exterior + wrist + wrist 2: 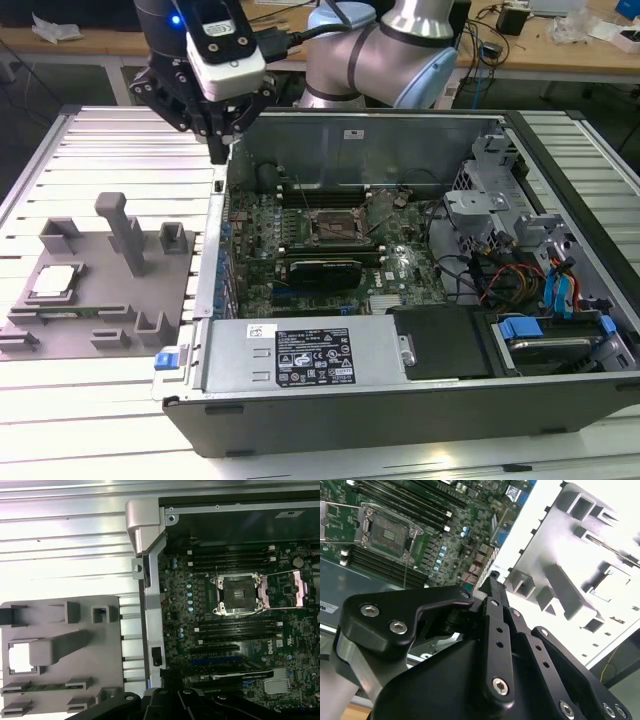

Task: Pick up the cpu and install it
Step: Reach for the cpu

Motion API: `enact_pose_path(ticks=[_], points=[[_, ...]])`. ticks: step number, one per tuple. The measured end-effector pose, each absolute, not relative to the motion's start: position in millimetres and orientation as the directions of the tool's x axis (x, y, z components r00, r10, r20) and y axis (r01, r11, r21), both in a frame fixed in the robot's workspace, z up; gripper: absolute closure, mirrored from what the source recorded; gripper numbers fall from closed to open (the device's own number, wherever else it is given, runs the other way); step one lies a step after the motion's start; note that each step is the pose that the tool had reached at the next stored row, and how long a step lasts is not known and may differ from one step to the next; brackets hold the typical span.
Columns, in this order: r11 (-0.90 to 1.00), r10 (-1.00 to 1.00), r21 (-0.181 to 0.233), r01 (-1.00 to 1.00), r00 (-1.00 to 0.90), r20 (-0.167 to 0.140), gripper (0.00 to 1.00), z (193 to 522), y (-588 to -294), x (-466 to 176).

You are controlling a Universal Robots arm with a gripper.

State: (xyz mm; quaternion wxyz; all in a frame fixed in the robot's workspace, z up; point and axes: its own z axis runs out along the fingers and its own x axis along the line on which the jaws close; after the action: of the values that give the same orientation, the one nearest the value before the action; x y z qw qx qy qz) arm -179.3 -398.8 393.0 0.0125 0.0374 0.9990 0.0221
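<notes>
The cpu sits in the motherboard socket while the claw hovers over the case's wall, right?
No. The exterior view shows the cpu in the grey holder beside the case; the socket is empty. The claw does hover over the case's wall.

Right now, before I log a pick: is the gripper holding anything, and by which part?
Nothing is held. The cpu lies in the grey holder, apart from the gripper, which is above the edge of the case.

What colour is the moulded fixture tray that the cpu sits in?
The moulded fixture tray is plain grey; exterior view.
</notes>
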Motion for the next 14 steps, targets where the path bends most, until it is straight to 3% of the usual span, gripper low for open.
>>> enact_pose_path(ticks=[14], points=[[0.996, 0.075, 0.045, 0.074, -0.997, -0.023, 0.89, 392.9, -398.9, -204.9]])
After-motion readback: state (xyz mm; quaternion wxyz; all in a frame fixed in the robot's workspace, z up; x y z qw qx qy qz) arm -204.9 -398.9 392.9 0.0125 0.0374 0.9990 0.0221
